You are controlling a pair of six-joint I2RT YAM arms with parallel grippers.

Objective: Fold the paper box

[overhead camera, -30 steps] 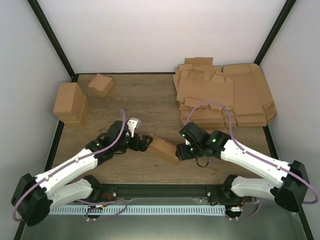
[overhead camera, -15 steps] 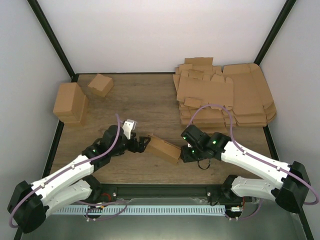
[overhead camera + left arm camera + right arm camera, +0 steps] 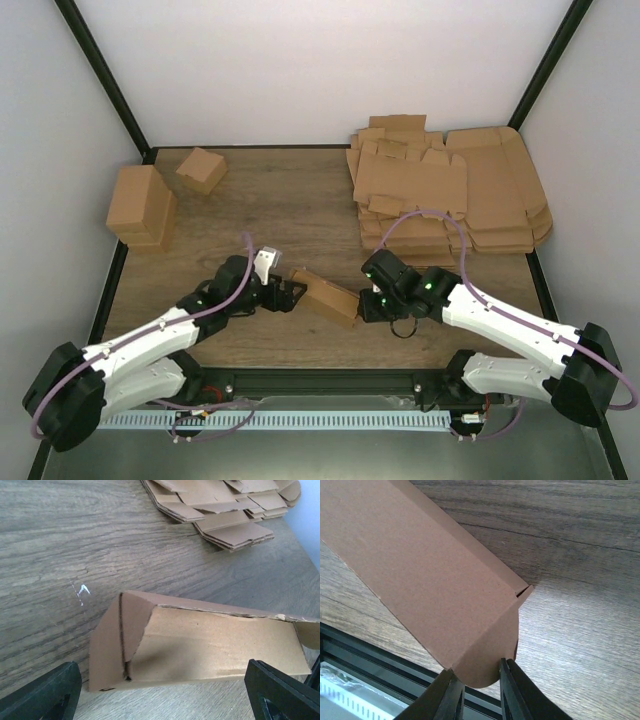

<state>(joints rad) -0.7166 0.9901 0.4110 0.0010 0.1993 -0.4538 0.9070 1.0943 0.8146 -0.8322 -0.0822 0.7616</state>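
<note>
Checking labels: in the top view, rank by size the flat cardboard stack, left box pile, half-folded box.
1. Flat brown cardboard sheet stack
2. Stacked brown folded boxes at left
3. Half-folded brown paper box, clearly smaller

Colours at the folding station.
Plain brown paper box [image 3: 325,295]; grey-brown wood-grain table [image 3: 290,200]; white-and-black arms [image 3: 150,340]; lilac cables [image 3: 425,211].

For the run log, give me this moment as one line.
paper box: partly folded, open trough | left gripper: open, at its left end | right gripper: closing on its rounded flap
</note>
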